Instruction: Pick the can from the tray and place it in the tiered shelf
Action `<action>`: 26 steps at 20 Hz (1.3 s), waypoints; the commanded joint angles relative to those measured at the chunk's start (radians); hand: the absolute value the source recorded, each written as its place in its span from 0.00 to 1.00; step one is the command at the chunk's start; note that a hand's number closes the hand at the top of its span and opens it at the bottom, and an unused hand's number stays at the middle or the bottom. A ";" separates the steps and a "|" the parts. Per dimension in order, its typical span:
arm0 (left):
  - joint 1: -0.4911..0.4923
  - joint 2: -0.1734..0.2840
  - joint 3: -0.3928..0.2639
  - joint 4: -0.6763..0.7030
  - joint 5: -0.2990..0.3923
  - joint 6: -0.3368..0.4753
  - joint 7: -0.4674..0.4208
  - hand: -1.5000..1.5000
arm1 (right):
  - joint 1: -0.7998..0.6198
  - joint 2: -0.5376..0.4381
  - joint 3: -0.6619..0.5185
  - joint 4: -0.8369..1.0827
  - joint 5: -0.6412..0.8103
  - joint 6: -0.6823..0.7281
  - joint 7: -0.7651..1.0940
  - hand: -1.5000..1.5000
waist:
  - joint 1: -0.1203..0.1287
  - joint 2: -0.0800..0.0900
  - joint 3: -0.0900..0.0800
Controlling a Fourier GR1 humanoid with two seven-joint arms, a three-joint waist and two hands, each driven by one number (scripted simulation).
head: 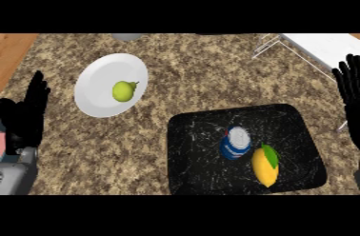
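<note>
The left hand (26, 113), black with a grey forearm below it, stands at the left edge of the view, fingers straight, pointing up and close together; it holds nothing and touches no object. The right hand (349, 94), also black, stands at the right edge of the view, fingers straight and pointing up, slightly spread; it holds nothing. Both hands are well apart from the tray.

The black, square, glossy tray with rounded corners (193, 156) lies on the near right part of the counter. The small cylindrical can with blue-and-white sides and a pale lid (236, 142) stands roughly at the centre of the tray, seen almost from above. The yellow lemon with a green leaf (265, 166) lies just to the right of the can and slightly nearer, on the same tray, touching the can or nearly so.

The round white plate (98, 94) lies on the far left part of the counter, well apart from the tray. A small green pear (124, 91) rests on the plate, right of its middle.

The white tiered shelf with thin wire legs (309, 45) occupies the far right corner, partly cut by the view's edge. A grey round object (126, 37) shows at the far edge; only its rim is visible.

The speckled brown granite counter (197, 73) carries all items. A strip of wooden floor (15, 52) shows beyond its far left edge.
</note>
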 commanded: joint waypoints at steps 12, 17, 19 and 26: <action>-0.077 -0.044 0.001 -0.090 0.174 -0.224 0.042 0.50 | 0.012 0.177 -0.051 -0.177 0.007 -0.331 0.303 0.00 | 0.010 0.023 -0.039; -0.068 -0.081 -0.019 -0.106 0.140 -0.205 0.065 0.50 | 0.086 0.081 0.050 -0.476 0.086 -0.291 0.469 0.00 | 0.010 0.021 -0.040; -0.091 -0.074 -0.004 -0.049 0.141 -0.233 0.025 0.50 | 0.130 0.013 0.083 -0.520 0.088 -0.231 0.559 0.00 | 0.003 0.021 -0.041; -0.085 -0.068 -0.011 -0.068 0.141 -0.233 0.044 0.50 | 0.057 -0.371 0.173 -0.568 0.200 -0.031 0.974 0.00 | 0.021 0.024 -0.052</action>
